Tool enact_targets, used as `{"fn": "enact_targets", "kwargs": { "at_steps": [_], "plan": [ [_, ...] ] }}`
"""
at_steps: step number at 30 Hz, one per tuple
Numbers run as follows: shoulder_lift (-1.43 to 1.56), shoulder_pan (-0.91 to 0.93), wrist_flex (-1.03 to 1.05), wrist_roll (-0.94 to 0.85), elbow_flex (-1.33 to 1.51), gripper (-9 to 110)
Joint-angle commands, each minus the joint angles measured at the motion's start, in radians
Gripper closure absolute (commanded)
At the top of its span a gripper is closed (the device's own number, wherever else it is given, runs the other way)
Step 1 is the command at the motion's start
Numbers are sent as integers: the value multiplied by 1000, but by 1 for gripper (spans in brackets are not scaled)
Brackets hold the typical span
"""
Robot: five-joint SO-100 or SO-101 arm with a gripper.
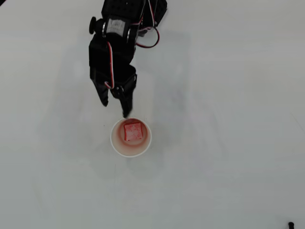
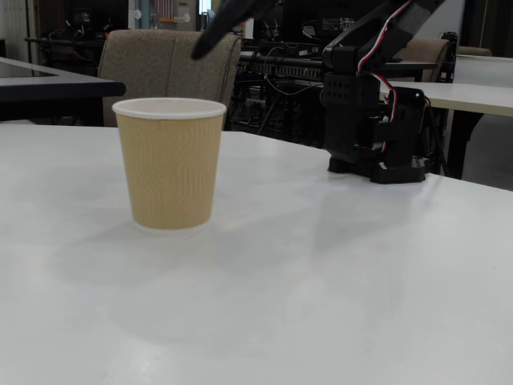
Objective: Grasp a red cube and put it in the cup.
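In the overhead view the red cube (image 1: 133,131) lies inside the cup (image 1: 116,143), a white ring on the white table. My black gripper (image 1: 115,108) hovers just behind the cup's far rim, open and empty, its tips clear of the cup. From the side, in the fixed view, the cup (image 2: 170,164) is tan and ribbed with a white rim, and it hides the cube. A dark finger (image 2: 216,34) points down from the top edge, above and to the right of the rim.
The arm's black base (image 2: 373,128) stands on the table right of the cup in the fixed view. A padded chair (image 2: 152,56) and cluttered desks fill the background. A small black object (image 1: 290,224) sits at the overhead view's bottom right corner.
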Motion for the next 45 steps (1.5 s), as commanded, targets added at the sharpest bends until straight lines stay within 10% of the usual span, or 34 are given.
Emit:
{"fn": "enact_targets", "kwargs": {
  "at_steps": [1, 17, 31, 45],
  "plan": [
    [100, 0, 48, 3, 25, 92],
    [146, -265, 175, 14, 264, 95],
    [152, -411, -345, 842, 445, 101],
    [199, -474, -416, 931, 640, 101]
  ]
}}
